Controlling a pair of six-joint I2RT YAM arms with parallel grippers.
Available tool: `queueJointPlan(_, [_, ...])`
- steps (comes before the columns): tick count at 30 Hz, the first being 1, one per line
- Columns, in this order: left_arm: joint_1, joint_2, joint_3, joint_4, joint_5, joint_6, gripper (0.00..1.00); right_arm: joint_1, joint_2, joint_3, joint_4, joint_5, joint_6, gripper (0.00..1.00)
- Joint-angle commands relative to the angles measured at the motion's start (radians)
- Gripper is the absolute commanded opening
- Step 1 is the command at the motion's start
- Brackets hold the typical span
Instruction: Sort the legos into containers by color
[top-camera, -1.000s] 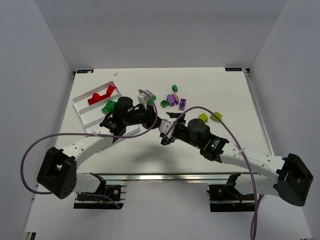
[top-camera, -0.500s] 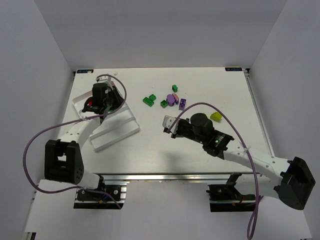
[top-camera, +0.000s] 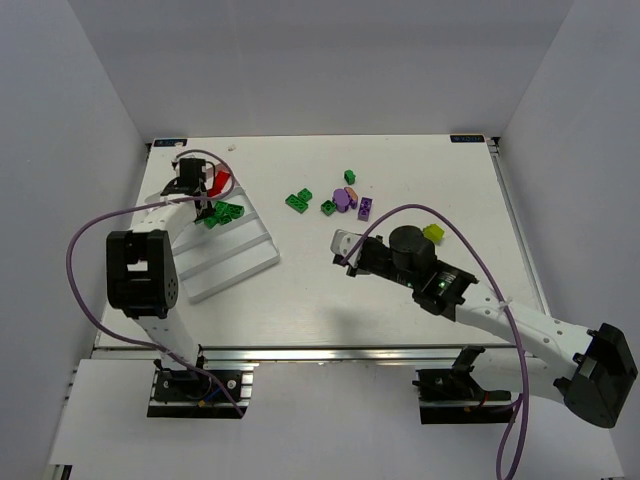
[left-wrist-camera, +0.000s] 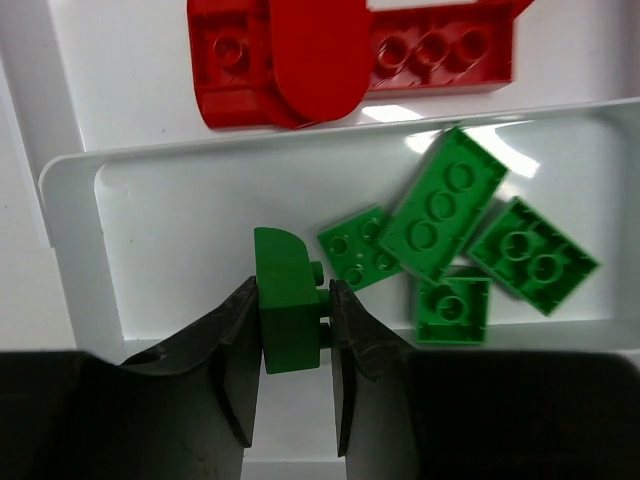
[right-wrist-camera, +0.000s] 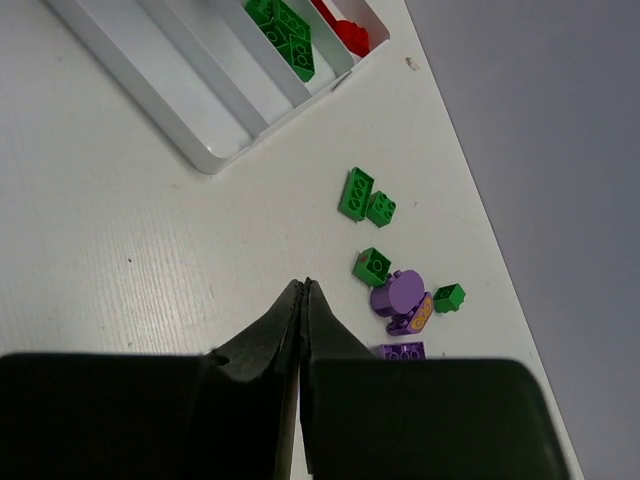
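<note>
One view, left wrist, shows left tool clamping green brick; right tool pinched together, empty.

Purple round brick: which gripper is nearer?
Right. Right gripper is just near-side of the purple round brick, fingers shut; left gripper is over the white tray, holding a green brick.

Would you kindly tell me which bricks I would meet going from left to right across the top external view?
Red plastic bricks in the white ridged plastic tray → loose pair of green studded plastic bricks → round purple plastic brick → flat purple studded brick → yellow-green plastic brick.
</note>
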Motion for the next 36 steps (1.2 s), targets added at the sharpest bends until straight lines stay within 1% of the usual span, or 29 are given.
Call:
queueJointPlan(1, [0.003, 0.02, 0.056, -0.047, -0.092, 0.038, 0.0, -0.009, -0.023, 0.021, 0.036, -0.001, 0.01, 0.05])
queueJointPlan(2, [0.003, 0.028, 0.063, -0.058, -0.098, 0.038, 0.13, -0.013, -0.024, 0.021, 0.039, 0.002, 0.01, 0.08])
queueJointPlan(4, [0.003, 0.035, 0.068, -0.064, -0.121, 0.034, 0.38, -0.018, -0.024, 0.017, 0.046, 0.005, 0.01, 0.26])
queueJointPlan(5, [0.003, 0.031, 0.065, -0.064, -0.126, 0.029, 0.48, -0.024, -0.026, 0.015, 0.05, 0.014, 0.012, 0.34])
queueJointPlan(6, [0.003, 0.023, 0.06, -0.059, -0.129, 0.026, 0.62, -0.027, -0.028, 0.015, 0.053, 0.017, 0.014, 0.52])
queueJointPlan(8, [0.003, -0.006, 0.054, -0.056, -0.138, 0.015, 0.73, -0.047, -0.031, 0.011, 0.071, 0.032, 0.024, 0.68])
queueJointPlan(9, [0.003, -0.017, 0.054, -0.052, -0.135, 0.009, 0.78, -0.058, -0.034, 0.006, 0.082, 0.037, 0.032, 0.85])
queueJointPlan(10, [0.003, -0.029, 0.053, -0.052, -0.129, 0.003, 0.79, -0.072, -0.04, -0.001, 0.091, 0.037, 0.04, 0.89])
queueJointPlan(11, [0.003, -0.056, 0.051, -0.047, -0.105, -0.003, 0.8, -0.108, -0.041, -0.003, 0.099, 0.029, 0.067, 0.9])
queueJointPlan(12, [0.003, -0.073, 0.042, -0.041, -0.085, -0.017, 0.83, -0.133, -0.041, -0.002, 0.099, 0.025, 0.092, 0.89])
queueJointPlan(16, [0.003, -0.187, -0.009, 0.01, 0.06, -0.052, 0.85, -0.266, -0.018, 0.031, 0.059, -0.035, 0.194, 0.89])
queueJointPlan(17, [0.003, -0.249, -0.027, 0.058, 0.145, -0.058, 0.85, -0.327, -0.008, 0.06, 0.039, -0.056, 0.216, 0.86])
queueJointPlan(18, [0.003, -0.283, -0.05, 0.089, 0.193, -0.08, 0.84, -0.355, 0.003, 0.077, -0.008, -0.079, 0.246, 0.68])
queueJointPlan(19, [0.003, -0.317, -0.102, 0.121, 0.248, -0.097, 0.77, -0.38, 0.037, 0.095, -0.027, -0.104, 0.265, 0.57])
queueJointPlan(20, [0.003, -0.352, -0.133, 0.207, 0.305, -0.113, 0.71, -0.426, 0.057, 0.133, -0.051, -0.115, 0.28, 0.48])
queueJointPlan(21, [0.003, -0.415, -0.165, 0.258, 0.434, -0.158, 0.62, -0.447, 0.075, 0.15, -0.094, -0.129, 0.3, 0.36])
queueJointPlan(22, [0.003, -0.443, -0.223, 0.301, 0.49, -0.185, 0.5, -0.464, 0.118, 0.167, -0.105, -0.139, 0.311, 0.33])
queueJointPlan(23, [0.003, -0.466, -0.249, 0.389, 0.549, -0.212, 0.28, -0.492, 0.141, 0.202, -0.124, -0.135, 0.322, 0.26])
queueJointPlan(24, [0.001, -0.486, -0.272, 0.436, 0.648, -0.239, 0.2, -0.506, 0.164, 0.219, -0.128, -0.126, 0.337, 0.25])
queueJointPlan(25, [0.0, -0.514, -0.306, 0.488, 0.682, -0.285, 0.18, -0.532, 0.21, 0.238, -0.186, -0.126, 0.357, 0.26])
queueJointPlan(26, [-0.003, -0.525, -0.323, 0.513, 0.711, -0.304, 0.18, -0.541, 0.233, 0.254, -0.203, -0.126, 0.365, 0.33])
queueJointPlan(27, [-0.009, -0.532, -0.338, 0.534, 0.754, -0.322, 0.21, -0.552, 0.274, 0.283, -0.214, -0.124, 0.371, 0.37])
queueJointPlan(28, [-0.012, -0.549, -0.364, 0.559, 0.764, -0.33, 0.26, -0.575, 0.293, 0.294, -0.237, -0.136, 0.383, 0.44])
queueJointPlan(29, [-0.016, -0.555, -0.374, 0.567, 0.77, -0.336, 0.42, -0.582, 0.311, 0.305, -0.245, -0.147, 0.386, 0.62])
queueJointPlan(31, [-0.022, -0.577, -0.377, 0.557, 0.776, -0.339, 0.52, -0.599, 0.362, 0.342, -0.266, -0.182, 0.388, 0.79])
queueJointPlan(32, [-0.026, -0.586, -0.375, 0.542, 0.77, -0.332, 0.56, -0.601, 0.385, 0.362, -0.274, -0.191, 0.386, 0.84])
queueJointPlan(33, [-0.04, -0.595, -0.375, 0.536, 0.756, -0.315, 0.61, -0.602, 0.434, 0.385, -0.279, -0.199, 0.388, 0.85])
queueJointPlan(35, [-0.061, -0.626, -0.378, 0.51, 0.706, -0.298, 0.65, -0.609, 0.492, 0.483, -0.286, -0.205, 0.421, 0.85])
queueJointPlan(36, [-0.069, -0.633, -0.378, 0.502, 0.689, -0.278, 0.66, -0.609, 0.561, 0.524, -0.289, -0.208, 0.429, 0.85])
